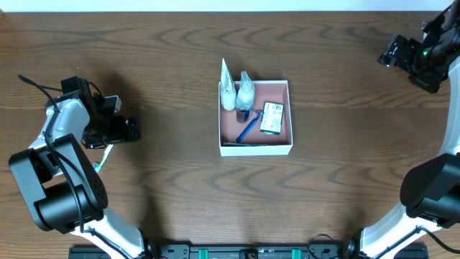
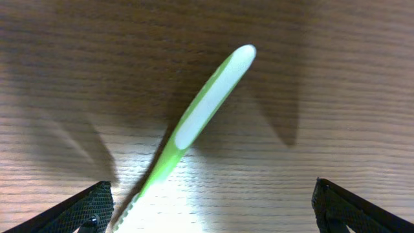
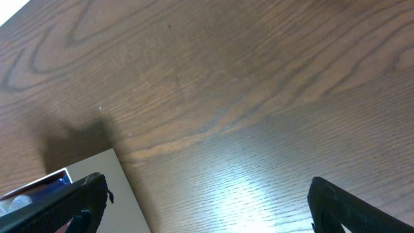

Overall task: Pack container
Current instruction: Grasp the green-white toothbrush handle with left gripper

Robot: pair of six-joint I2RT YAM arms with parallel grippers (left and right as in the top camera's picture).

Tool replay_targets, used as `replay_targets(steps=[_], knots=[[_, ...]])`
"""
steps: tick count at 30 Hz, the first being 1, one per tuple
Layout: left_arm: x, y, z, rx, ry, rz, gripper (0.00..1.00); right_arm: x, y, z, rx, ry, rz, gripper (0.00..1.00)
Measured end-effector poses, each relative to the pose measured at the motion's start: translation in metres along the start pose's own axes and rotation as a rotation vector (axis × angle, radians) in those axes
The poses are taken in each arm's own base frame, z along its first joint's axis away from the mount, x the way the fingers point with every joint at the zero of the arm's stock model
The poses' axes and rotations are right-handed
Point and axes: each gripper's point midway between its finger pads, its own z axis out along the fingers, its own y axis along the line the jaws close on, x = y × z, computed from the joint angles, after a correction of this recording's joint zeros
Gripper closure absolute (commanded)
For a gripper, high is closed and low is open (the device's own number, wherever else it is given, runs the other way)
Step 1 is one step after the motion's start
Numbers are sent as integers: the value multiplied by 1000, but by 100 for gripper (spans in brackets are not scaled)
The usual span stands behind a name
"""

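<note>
Left hand (image 2: pixel 210 194) hovers over the green-and-white toothbrush (image 2: pixel 202 110), fingers spread wide, nothing held. The brush lies flat, pale tip toward 1 o'clock, skewed to the jaws. The risk is that a slim, low handle gets nipped at one end and swivels, or the fingers scrape the surface (image 1: pixel 180 72). Bare wood all round it. At centre, the container (image 1: pixel 255 150) is crowded. White tubes (image 1: pixel 228 93) overhang its 11 o'clock corner, beside a blue razor (image 1: pixel 248 129) and a green soap box (image 1: pixel 272 119), so a long brush may bridge the rim. Far off at 2 o'clock, right hand (image 3: pixel 207 188) gapes empty near the far edge.

Bright glare on table (image 3: pixel 246 188), soft dark shadows
</note>
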Motion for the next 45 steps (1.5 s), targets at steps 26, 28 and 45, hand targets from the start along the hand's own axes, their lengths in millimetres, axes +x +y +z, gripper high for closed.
replay_targets(steps=[26, 28, 45], knots=[[-2, 21, 12, -99, 33, 93, 23, 0, 0, 0, 0, 0, 0, 1], [-6, 24, 12, -111, 23, 94, 47, 0, 0, 0, 0, 0, 0, 1], [-22, 28, 12, -111, -62, -228, 94, 0, 0, 0, 0, 0, 0, 1]])
